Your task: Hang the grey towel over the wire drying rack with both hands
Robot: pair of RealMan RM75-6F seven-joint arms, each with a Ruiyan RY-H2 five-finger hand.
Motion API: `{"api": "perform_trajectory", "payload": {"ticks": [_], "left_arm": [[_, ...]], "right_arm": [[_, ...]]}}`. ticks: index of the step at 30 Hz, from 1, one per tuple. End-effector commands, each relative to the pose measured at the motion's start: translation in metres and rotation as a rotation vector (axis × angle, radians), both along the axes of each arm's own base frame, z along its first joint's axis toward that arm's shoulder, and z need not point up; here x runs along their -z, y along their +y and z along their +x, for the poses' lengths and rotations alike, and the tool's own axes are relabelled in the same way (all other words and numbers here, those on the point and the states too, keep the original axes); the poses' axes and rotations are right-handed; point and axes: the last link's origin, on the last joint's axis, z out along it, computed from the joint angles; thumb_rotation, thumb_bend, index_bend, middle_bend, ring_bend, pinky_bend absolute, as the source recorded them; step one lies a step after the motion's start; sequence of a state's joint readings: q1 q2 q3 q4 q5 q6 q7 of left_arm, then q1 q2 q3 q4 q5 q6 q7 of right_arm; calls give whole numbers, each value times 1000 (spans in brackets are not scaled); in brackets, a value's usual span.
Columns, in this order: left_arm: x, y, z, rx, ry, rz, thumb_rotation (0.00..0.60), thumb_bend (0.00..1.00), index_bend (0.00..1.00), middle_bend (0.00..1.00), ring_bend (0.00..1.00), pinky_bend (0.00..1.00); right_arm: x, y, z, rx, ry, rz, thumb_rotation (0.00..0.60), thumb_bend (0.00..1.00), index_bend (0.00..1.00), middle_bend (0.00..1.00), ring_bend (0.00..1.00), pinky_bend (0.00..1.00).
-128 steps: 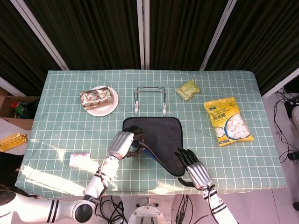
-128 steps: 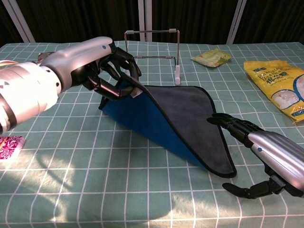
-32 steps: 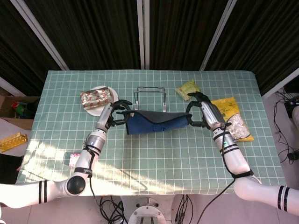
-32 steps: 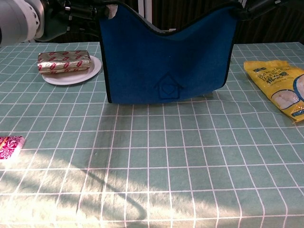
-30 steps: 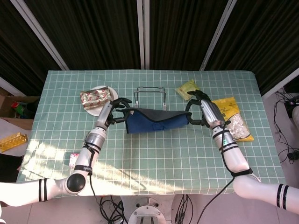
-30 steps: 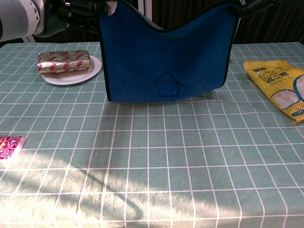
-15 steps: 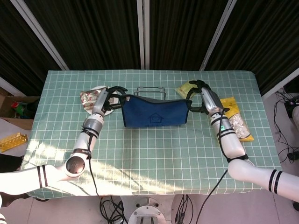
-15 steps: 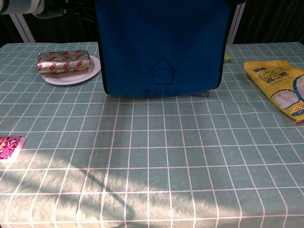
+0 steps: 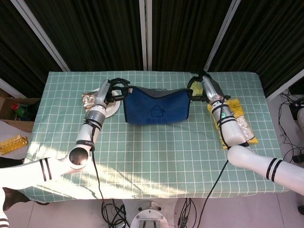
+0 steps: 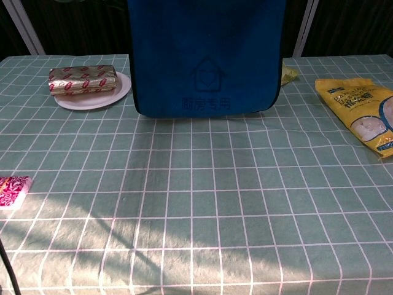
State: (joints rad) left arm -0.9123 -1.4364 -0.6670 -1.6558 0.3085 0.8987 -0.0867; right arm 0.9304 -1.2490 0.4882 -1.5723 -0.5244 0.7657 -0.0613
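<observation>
Green checked table (image 9: 156, 147), dark curtains (image 9: 99, 33)

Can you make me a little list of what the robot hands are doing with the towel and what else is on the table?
towel: towel, blue side facing the robot, spread out and lifted off the table, bottom edge hanging free
left hand: left hand holds the towel's top left corner
right hand: right hand holds the towel's top right corner
drying rack: hidden behind the towel in both views
plate: white plate with a foil-wrapped snack on it, left of the towel
yellow bag: yellow bag lying flat on the right
pink packet: pink packet near the left table edge
</observation>
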Motion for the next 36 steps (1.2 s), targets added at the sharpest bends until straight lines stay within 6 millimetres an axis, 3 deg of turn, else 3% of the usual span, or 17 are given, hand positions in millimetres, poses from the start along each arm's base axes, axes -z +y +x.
{"api": "perform_trajectory", "payload": {"ticks": [1, 15, 33, 35, 36], "left_arm": [[-2, 9, 2, -11, -5, 2, 600, 677, 871, 324, 176, 267], [-13, 52, 2, -68, 4, 37, 600, 681, 872, 324, 176, 267], [-8, 80, -6, -151, 7, 36, 600, 689, 872, 332, 177, 267], [-6, 84, -9, -165, 10, 44, 600, 683, 850, 331, 176, 266], [-5, 86, -10, -173, 14, 49, 600, 676, 748, 314, 176, 263]], "right_arm": [[0, -10, 6, 4, -3, -1, 600, 548, 1000, 162, 0, 0], [12, -45, 22, 38, -10, -18, 600, 547, 1000, 162, 0, 0], [44, -84, 32, 115, -33, -50, 600, 531, 1000, 167, 0, 0], [49, -87, 31, 125, -12, -68, 600, 518, 993, 158, 0, 0], [52, -88, 31, 130, -1, -72, 600, 499, 885, 121, 0, 0]]}}
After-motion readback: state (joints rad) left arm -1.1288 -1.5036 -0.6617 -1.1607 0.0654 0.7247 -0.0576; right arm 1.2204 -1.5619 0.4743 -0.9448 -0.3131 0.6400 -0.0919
